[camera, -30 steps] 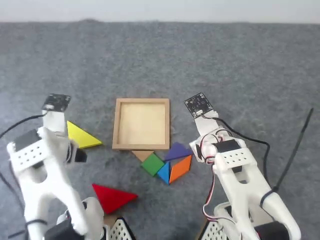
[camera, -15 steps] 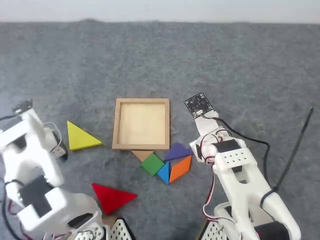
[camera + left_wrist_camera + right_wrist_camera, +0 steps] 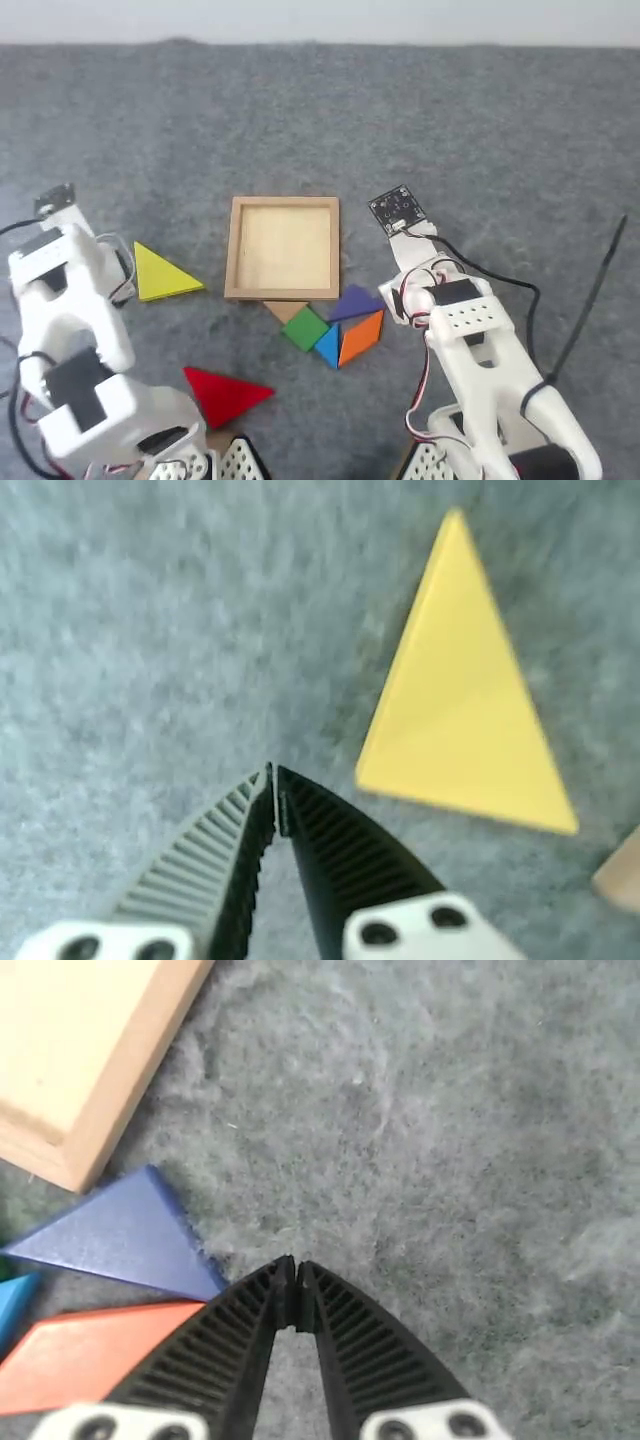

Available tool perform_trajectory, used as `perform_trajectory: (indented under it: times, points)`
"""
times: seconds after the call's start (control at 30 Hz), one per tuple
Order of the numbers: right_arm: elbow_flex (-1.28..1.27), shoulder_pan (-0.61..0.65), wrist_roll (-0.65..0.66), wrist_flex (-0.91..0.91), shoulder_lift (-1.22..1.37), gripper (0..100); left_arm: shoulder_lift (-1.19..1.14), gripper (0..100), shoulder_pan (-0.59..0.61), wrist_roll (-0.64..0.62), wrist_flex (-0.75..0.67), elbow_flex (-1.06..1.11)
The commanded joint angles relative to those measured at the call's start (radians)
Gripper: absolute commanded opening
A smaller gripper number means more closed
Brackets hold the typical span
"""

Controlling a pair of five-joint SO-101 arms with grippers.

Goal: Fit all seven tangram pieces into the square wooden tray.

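While the tray (image 3: 232,250) at the centre of the high view held none of the seven pieces, both arms hung over the grey-felted counter (image 3: 480,130) carrying nothing. The left arm (image 3: 70,300) stood at the left edge of the frame, its jaws clenched on nothing and poised just beside the yellow triangle (image 3: 160,273), which lay left of the tray and apart from it. The right arm (image 3: 455,310), at lower right, had its jaws likewise clenched and empty, their tips over bare felt just beside a corner of the purple triangle (image 3: 355,302). That piece sat in a tight cluster with the orange piece (image 3: 360,335), blue triangle (image 3: 328,345), green square (image 3: 305,327) and tan triangle (image 3: 287,310), just below the tray's lower rim. The red triangle (image 3: 225,393) lay well apart at lower left.

The task appeared to be at its very start, with the arms approaching a first piece. The next move would likely call for one pair of jaws to part, straddle a piece's edges and carry it over the rim. The yellow triangle looked the left arm's nearest candidate. Thin, flat pieces on soft felt could prove hard to pinch.
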State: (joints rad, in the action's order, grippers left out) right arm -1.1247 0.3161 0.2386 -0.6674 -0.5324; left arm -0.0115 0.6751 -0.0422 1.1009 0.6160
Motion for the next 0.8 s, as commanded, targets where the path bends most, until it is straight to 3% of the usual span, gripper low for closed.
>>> perform_trajectory:
  times: [0.0, 0.4, 0.77]
  points:
    - [-0.009, 0.015, -0.005, 0.008, -0.087, 0.9, 0.006, 1, -0.057, -0.063, -0.049, 0.002]
    - [-0.114, 0.015, -0.002, 0.012, -0.289, 0.9, 0.003, 1, -0.199, -0.069, 0.000, 0.008]
    - [-0.109, 0.016, -0.005, 0.010, -0.277, 0.9, 0.002, 1, -0.015, 0.000, 0.063, -0.010]
